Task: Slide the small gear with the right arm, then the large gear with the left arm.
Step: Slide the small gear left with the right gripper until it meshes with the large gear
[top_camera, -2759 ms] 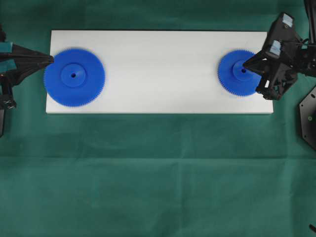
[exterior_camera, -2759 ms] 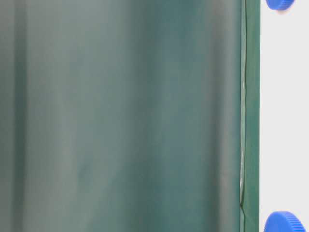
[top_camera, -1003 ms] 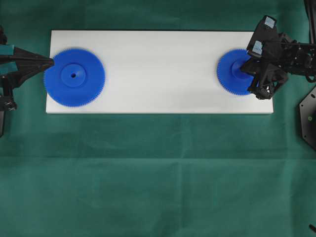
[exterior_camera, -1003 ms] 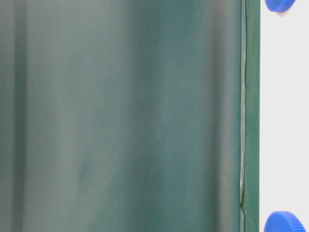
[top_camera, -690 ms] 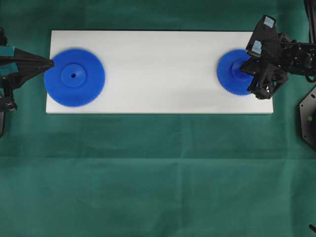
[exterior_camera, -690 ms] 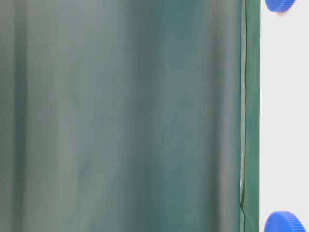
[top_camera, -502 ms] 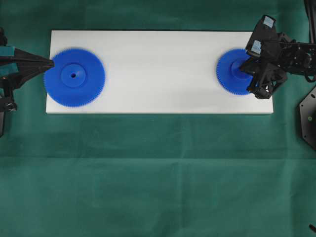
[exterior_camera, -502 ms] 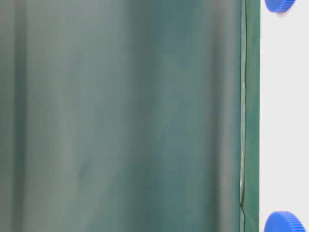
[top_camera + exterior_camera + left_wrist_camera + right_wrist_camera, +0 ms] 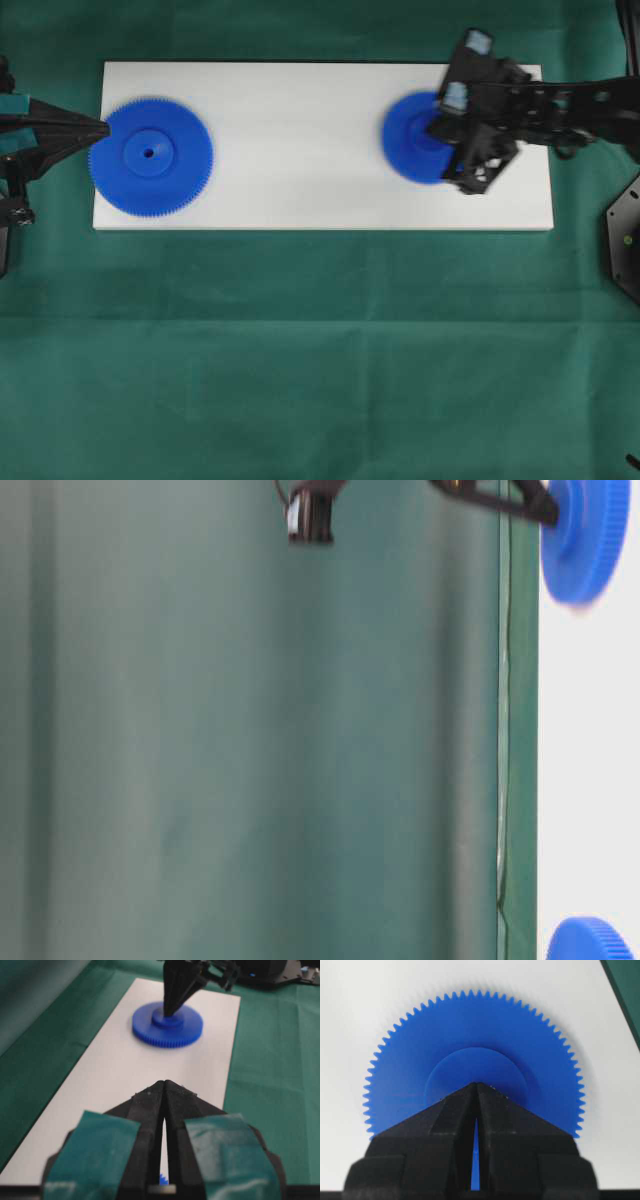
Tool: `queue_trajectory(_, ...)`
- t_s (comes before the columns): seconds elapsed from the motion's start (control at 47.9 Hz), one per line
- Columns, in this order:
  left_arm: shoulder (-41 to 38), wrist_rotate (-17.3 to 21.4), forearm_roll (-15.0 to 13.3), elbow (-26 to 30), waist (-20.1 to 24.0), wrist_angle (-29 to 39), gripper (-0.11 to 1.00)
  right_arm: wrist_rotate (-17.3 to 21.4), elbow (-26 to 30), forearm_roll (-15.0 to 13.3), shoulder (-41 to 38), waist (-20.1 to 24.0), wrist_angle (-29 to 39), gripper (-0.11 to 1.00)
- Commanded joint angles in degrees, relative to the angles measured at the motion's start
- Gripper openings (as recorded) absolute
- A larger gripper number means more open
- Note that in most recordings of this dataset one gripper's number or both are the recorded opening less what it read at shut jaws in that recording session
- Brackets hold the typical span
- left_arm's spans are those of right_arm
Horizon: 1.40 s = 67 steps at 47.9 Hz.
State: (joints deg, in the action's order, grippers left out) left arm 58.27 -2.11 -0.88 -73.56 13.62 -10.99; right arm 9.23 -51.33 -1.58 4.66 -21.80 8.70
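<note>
small gear (image 9: 412,137) flat on board (image 9: 300,190), hub up, under right gripper (image 9: 440,128) tips, clenched empty. left gripper (image 9: 100,127) clenched empty, tips at large gear (image 9: 150,156) rim.

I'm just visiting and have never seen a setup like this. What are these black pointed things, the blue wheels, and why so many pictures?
These are two robot arms working at a table covered in green cloth. One picture looks down from above, one from table height lies on its side, and two come from cameras mounted on the arms' wrists. On a white board lie two blue toothed wheels: a large gear and a small gear. The right gripper has its fingers closed to a point, pressing on the small gear's hub rather than holding it. The left gripper, fingers closed too, waits at the large gear's edge.
</note>
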Motion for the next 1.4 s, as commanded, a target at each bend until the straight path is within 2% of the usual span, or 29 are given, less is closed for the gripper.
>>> queue_trajectory(0.0, -0.3, 0.1, -0.2, 0.5, 0.1, -0.4, -0.01, -0.2, 3.6, 0.0, -3.5, 2.1, 0.0, 0.50)
queue_trajectory(0.146, -0.3, 0.1, -0.2, 0.5, 0.1, -0.4, -0.01, -0.3, 11.2, -0.9, -10.2, 4.1, 0.0, 0.50)
queue_trajectory(0.376, -0.3, 0.1, -0.2, 0.1, 0.1, -0.4, -0.01, -0.3, 23.9, -3.8, -20.4, 6.8, 0.3, 0.50)
queue_trajectory(0.669, -0.3, 0.1, -0.2, -0.4, 0.1, -0.4, -0.01, -0.3, 37.6, -7.6, -28.1, 10.2, 2.5, 0.50)
queue_trajectory(0.878, -0.3, 0.1, -0.2, -0.8, 0.1, -0.4, -0.01, -0.1, 39.8, -9.5, -29.3, 11.0, 3.8, 0.50)
queue_trajectory(1.379, -0.3, 0.1, -0.2, -1.4, 0.1, -0.4, -0.01, -0.6, 39.9, -9.8, -29.3, 11.6, 3.8, 0.50)
